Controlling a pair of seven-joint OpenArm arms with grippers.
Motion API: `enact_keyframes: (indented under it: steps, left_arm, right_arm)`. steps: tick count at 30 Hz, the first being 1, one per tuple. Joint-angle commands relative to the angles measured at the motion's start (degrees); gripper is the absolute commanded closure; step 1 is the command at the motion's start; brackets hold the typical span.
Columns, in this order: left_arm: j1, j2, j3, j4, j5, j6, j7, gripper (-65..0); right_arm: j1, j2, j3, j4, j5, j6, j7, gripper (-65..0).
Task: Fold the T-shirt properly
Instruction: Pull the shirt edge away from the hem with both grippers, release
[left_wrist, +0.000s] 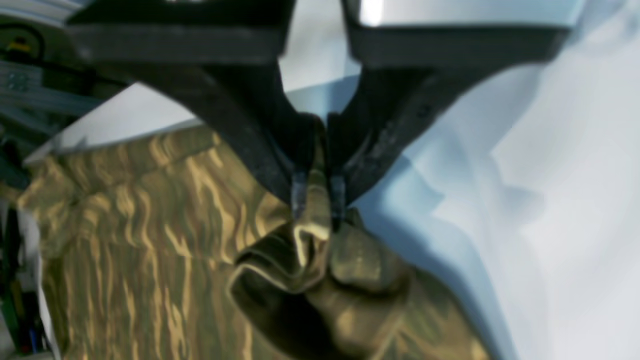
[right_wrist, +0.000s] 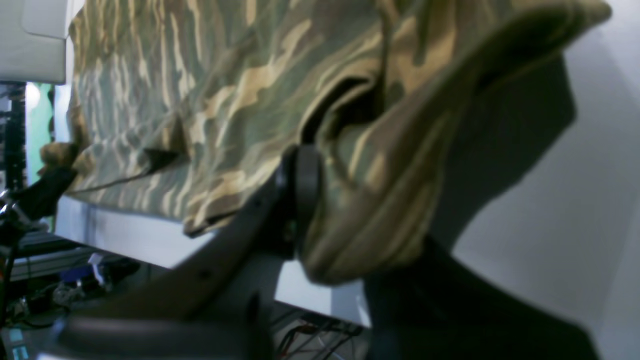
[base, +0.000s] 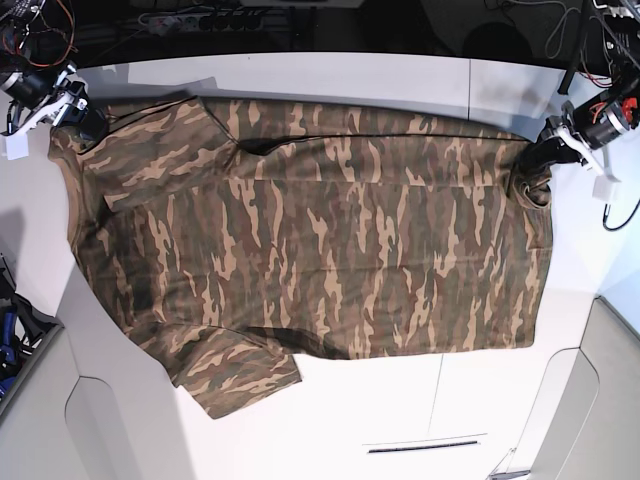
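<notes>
The camouflage T-shirt (base: 320, 230) is stretched wide between my two grippers, its back edge held up off the white table (base: 400, 80), with one sleeve (base: 235, 375) pointing to the front edge. At the base view's right, my left gripper (base: 533, 163) is shut on a bunched corner of the T-shirt (left_wrist: 125, 225). The left wrist view shows the left gripper (left_wrist: 316, 200) pinching a tan fold between its dark fingertips. At the far left my right gripper (base: 85, 123) is shut on the opposite corner. In the right wrist view the T-shirt (right_wrist: 225, 75) drapes over the right gripper (right_wrist: 320, 200) and hides one finger.
Cables and a power strip (base: 200, 15) run behind the table's back edge. More wires hang by both arms at the far corners. Bare white table surface (base: 420, 400) lies in front of the shirt, with a narrow slot (base: 425, 445) near the front edge.
</notes>
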Motion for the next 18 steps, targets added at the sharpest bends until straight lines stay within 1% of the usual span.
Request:
enact_keyframes:
  steps: [1,6,11,12,14,15,16,17,18]
  left_arm:
    - [1.1,-1.4,-0.5,1.8,-1.2,-0.7,-0.8,0.0]
    - [6.3,-1.3,-0.5,5.6,-1.3,-0.7,-0.9,0.0]
    - [6.8,-0.5,-0.5,5.7,-1.3,-0.7,-0.9,0.0]
    - [6.8,-0.2,-0.5,5.7,-1.3,-0.7,-0.9,-1.7]
    - [6.8,0.3,-0.7,5.7,-1.1,-0.7,-0.2,-15.6]
    - [6.7,0.3,-0.8,5.7,-1.1,-0.7,1.1,-21.9]
    - [6.6,0.3,-1.1,5.7,-1.2,-0.7,2.0,-25.7]
    - [6.6,0.4,-1.9,5.7,-1.3,-0.7,2.3,-26.2]
    - [6.6,0.4,-3.0,5.7,-1.4,-0.7,2.2,-26.2]
  right_arm:
    - [-0.3,1.5,0.9,1.1,1.2,0.5,0.8,0.0]
    - [-0.6,1.7,1.2,1.0,0.0,0.5,0.8,0.0]
    - [-0.6,1.7,1.2,1.0,-0.9,0.4,0.9,0.0]
    - [-0.6,1.7,1.2,1.0,-1.0,0.4,0.9,0.0]
    - [-0.6,1.8,1.2,1.0,-1.7,0.4,1.9,0.0]
    - [-0.5,1.8,1.2,1.0,-2.6,0.4,3.3,-6.2]
    - [-0.5,1.9,1.2,1.0,-4.0,0.4,4.9,-13.5]
    - [-0.5,2.2,1.2,1.0,-5.4,0.4,6.6,-20.5]
    - [-0.5,2.6,1.2,1.0,-6.6,0.4,8.0,-25.8]
